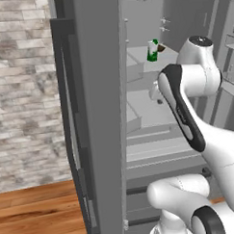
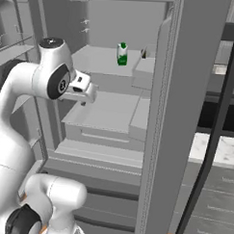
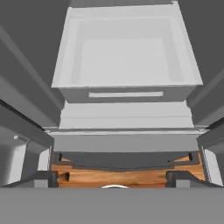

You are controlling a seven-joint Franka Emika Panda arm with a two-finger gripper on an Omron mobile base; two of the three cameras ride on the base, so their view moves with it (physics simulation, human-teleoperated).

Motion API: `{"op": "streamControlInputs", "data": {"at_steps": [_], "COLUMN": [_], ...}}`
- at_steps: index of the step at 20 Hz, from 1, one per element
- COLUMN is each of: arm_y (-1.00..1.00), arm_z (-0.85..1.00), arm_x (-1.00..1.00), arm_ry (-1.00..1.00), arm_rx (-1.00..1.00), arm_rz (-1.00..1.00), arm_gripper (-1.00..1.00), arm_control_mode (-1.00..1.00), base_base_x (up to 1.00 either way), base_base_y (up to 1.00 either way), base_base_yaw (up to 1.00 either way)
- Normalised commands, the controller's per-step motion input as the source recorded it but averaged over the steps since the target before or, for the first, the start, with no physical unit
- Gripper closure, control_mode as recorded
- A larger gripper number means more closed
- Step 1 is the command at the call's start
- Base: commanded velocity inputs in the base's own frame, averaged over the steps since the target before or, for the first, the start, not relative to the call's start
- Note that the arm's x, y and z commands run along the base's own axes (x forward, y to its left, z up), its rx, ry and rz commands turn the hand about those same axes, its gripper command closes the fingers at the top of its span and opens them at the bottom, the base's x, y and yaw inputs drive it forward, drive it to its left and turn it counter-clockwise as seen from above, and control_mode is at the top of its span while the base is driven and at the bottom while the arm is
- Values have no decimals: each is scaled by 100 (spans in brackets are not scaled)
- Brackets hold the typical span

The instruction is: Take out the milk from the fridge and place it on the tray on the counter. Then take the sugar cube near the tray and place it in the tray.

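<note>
White and glossy, the robot's arm [image 1: 201, 134] is filling the foreground, its smooth rounded shells broken by dark joint bands, and it is reaching into the open fridge [image 2: 113, 22]. That fridge is showing a dark grey matte shell and a tall flat door [image 1: 102, 114] standing edge-on beside the arm. Inside, pale grey shelves are stepping down like plain plastic slabs, and a shallow rectangular drawer [image 3: 127, 57] with a thin raised rim is sitting open beneath the hand.

The gripper [image 2: 84, 91] is hanging just above the middle shelf, pointing downward, well below and to the side of the milk; I cannot tell whether its fingers are apart or together, since its tips are too small and blurred from the base cameras and barely rising into the hand's own view.

The milk [image 2: 122, 54] is standing upright on the upper shelf, toward the back. It is a small white carton with a green top and green markings down its front; any lettering is too small to read. A small dark object is sitting just beside it, too indistinct to name.

Off to one side, a rough pale brick wall [image 1: 24, 94] is meeting a warm wooden floor [image 1: 36, 214]. On the other, a strip of white marble counter [image 2: 219, 147] with grey veins is resting on grey panelled cabinet fronts [image 2: 216, 200].
</note>
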Motion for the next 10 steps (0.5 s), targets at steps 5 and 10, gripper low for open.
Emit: {"op": "streamControlInputs", "data": {"at_steps": [5, 10], "arm_y": [-16, -38], "arm_z": [61, 50], "arm_x": [2, 2], "arm_ry": [-23, -37], "arm_rx": [0, 0], "arm_rz": [-7, 0], "arm_gripper": [-100, -100], "arm_control_mode": [-100, -100], "base_base_x": [0, 0], "base_base_y": [0, 0], "base_base_yaw": [0, 0]}}
